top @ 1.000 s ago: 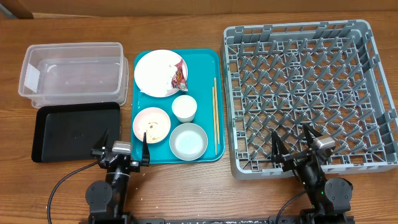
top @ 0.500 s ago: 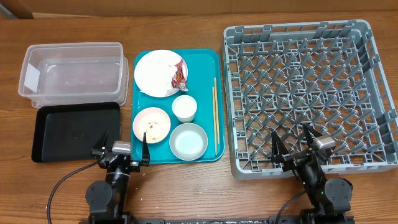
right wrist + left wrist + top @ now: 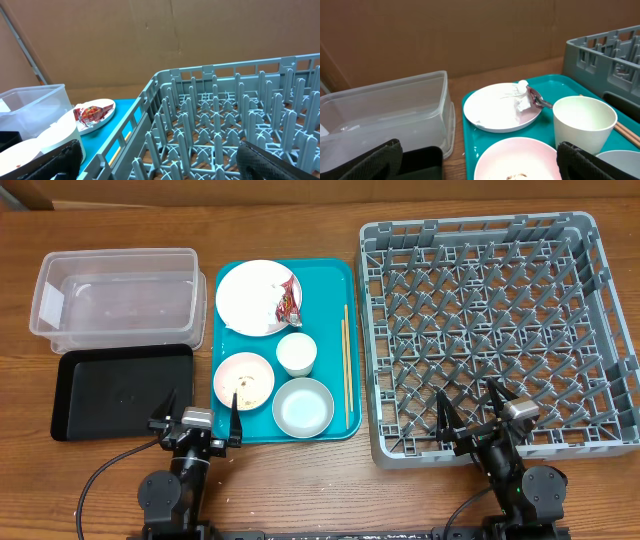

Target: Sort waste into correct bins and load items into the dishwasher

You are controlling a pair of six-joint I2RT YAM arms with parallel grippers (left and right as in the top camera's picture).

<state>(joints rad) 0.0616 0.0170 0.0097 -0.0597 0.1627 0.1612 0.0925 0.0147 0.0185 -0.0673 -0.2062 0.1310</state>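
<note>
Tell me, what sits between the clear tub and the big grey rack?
The teal tray, seen best from overhead, carrying a plate with a red wrapper, a pink bowl, a pale blue bowl, a cup and chopsticks.

I see the table [image 3: 300,480] is wood with a clear grain. The tub [image 3: 118,256] is clear, glossy plastic; the black tray [image 3: 120,390] looks matt. The teal tray [image 3: 330,300] and plate [image 3: 250,300] look smooth, the rack [image 3: 480,225] is dull grey plastic, the wrapper [image 3: 288,298] is shiny and the chopsticks [image 3: 346,365] are bare wood.

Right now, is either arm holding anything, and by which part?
Nothing is held. The left arm's fingers and the right arm's fingers stand open and empty.
</note>
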